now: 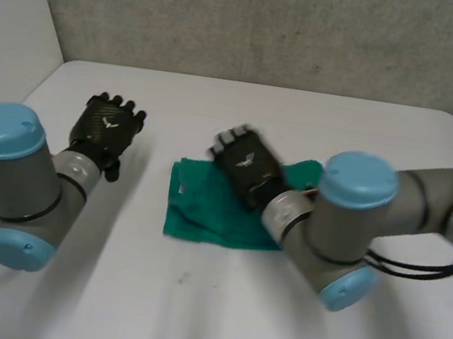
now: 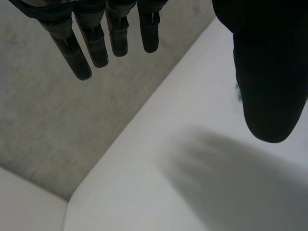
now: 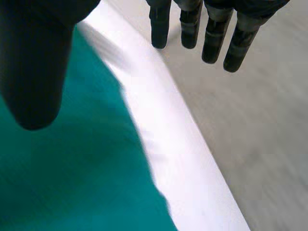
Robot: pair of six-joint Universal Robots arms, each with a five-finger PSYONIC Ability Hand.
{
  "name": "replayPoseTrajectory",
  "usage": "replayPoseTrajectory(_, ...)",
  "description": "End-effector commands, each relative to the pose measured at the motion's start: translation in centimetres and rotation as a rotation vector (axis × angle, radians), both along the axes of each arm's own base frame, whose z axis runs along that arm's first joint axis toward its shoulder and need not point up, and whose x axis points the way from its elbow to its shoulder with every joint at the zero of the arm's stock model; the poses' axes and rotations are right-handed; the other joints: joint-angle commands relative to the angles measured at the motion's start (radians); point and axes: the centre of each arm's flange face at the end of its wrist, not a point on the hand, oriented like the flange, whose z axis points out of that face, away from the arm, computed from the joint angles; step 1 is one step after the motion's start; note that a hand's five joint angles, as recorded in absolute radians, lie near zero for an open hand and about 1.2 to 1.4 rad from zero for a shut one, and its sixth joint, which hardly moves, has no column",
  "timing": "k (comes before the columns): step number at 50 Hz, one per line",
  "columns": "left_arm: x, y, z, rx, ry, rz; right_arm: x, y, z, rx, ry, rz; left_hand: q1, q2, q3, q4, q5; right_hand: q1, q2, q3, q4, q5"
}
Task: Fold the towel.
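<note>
- White worktop [image 1: 186, 325]: smooth, matte, runs out on all sides from under the towel.
- Green towel [image 1: 195, 207]: soft cloth in a rumpled, oblong heap. I'd guess it's partly folded; longer from left to right.
- Right hand [image 1: 244, 168]: the nearer one, right above the towel, fingers [image 3: 190, 24] straight and released, thumb over the cloth, gripping nothing.
- Left hand [image 1: 109, 126]: well apart from the towel, fingers [image 2: 96, 43] relaxed, empty.

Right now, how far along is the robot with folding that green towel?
Partway, apparently: the towel lies as a compact, rumpled patch on the table, so it looks folded at least once. In hand: nothing; the right hand is over it with straight fingers, the left hand open over bare table. Left: perhaps a final fold or tidying.
</note>
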Motion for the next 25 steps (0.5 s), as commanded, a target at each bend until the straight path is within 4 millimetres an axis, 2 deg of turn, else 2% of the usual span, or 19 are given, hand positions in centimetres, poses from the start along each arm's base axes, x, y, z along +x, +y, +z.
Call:
replayPoseTrajectory(1, -4.3, 1.1, 1.1, -0.011, 0.122, -0.108, -7.4, -3.1, 2.4, 0.241, -0.189, -0.291, -0.008, -0.004, -0.008, -0.001, 0.007, -0.024, -0.047, -0.042, -0.059, -0.071)
replayPoseTrajectory(3, -4.8, 1.3, 1.1, -0.006, 0.132, -0.119, -8.7, -3.1, 1.8, 0.296, -0.191, -0.323, -0.008, -0.003, -0.008, -0.001, 0.007, -0.024, -0.047, -0.042, -0.059, -0.071)
replayPoseTrajectory(7, -7.7, 2.0, 1.0, 0.001, 0.174, -0.195, -11.7, -3.0, -0.4, 0.405, -0.142, -0.395, 0.001, 0.005, 0.001, 0.008, 0.016, -0.024, -0.047, -0.042, -0.059, -0.071)
replayPoseTrajectory(8, -7.7, 2.0, 1.0, 0.001, 0.174, -0.195, -12.2, -3.0, -0.8, 0.420, -0.132, -0.410, 0.001, 0.005, 0.001, 0.008, 0.016, -0.024, -0.047, -0.042, -0.059, -0.071)
replayPoseTrajectory(9, -8.4, 2.2, 0.7, 0.010, 0.174, -0.211, -13.2, -3.2, -1.5, 0.443, -0.125, -0.440, 0.004, 0.008, 0.004, 0.011, 0.018, 0.059, 0.035, 0.040, 0.023, 0.011)
replayPoseTrajectory(12, -8.6, 2.4, 0.7, 0.016, 0.171, -0.217, -13.7, -3.4, -1.8, 0.452, -0.121, -0.456, 0.004, 0.008, 0.004, 0.011, 0.019, 0.124, 0.101, 0.106, 0.089, 0.077)
replayPoseTrajectory(13, -8.6, 2.5, 0.6, 0.022, 0.170, -0.215, -15.2, -4.2, -2.5, 0.452, -0.109, -0.499, 0.004, 0.008, 0.004, 0.011, 0.019, 0.432, 0.409, 0.414, 0.397, 0.385)
replayPoseTrajectory(15, -8.5, 2.6, 0.5, 0.028, 0.168, -0.212, -15.5, -4.5, -2.8, 0.450, -0.097, -0.509, 0.004, 0.008, 0.004, 0.011, 0.019, 0.655, 0.631, 0.636, 0.619, 0.607)
replayPoseTrajectory(16, -8.5, 2.7, 0.5, 0.032, 0.166, -0.212, -15.7, -4.8, -3.5, 0.457, -0.085, -0.518, 0.004, 0.008, 0.004, 0.011, 0.019, 0.993, 0.970, 0.974, 0.957, 0.945)
replayPoseTrajectory(17, -8.4, 2.8, 0.5, 0.040, 0.162, -0.208, -15.8, -4.9, -3.7, 0.459, -0.081, -0.517, 0.004, 0.008, 0.004, 0.011, 0.019, 1.177, 1.153, 1.158, 1.141, 1.129)
replayPoseTrajectory(21, -7.8, 3.2, 0.3, 0.064, 0.149, -0.192, -15.4, -6.0, -3.4, 0.406, -0.081, -0.511, 0.004, 0.008, 0.004, 0.011, 0.019, 1.198, 1.175, 1.179, 1.162, 1.150)
replayPoseTrajectory(23, -7.2, 3.2, 0.7, 0.069, 0.145, -0.172, -15.0, -6.5, -2.6, 0.372, -0.092, -0.499, 0.001, 0.005, 0.001, 0.008, 0.016, 1.198, 1.175, 1.179, 1.162, 1.150)
replayPoseTrajectory(25, -6.5, 3.4, 1.0, 0.073, 0.141, -0.147, -13.7, -6.8, -1.1, 0.328, -0.118, -0.466, -0.002, 0.002, -0.002, 0.005, 0.013, 1.198, 1.175, 1.179, 1.162, 1.150)
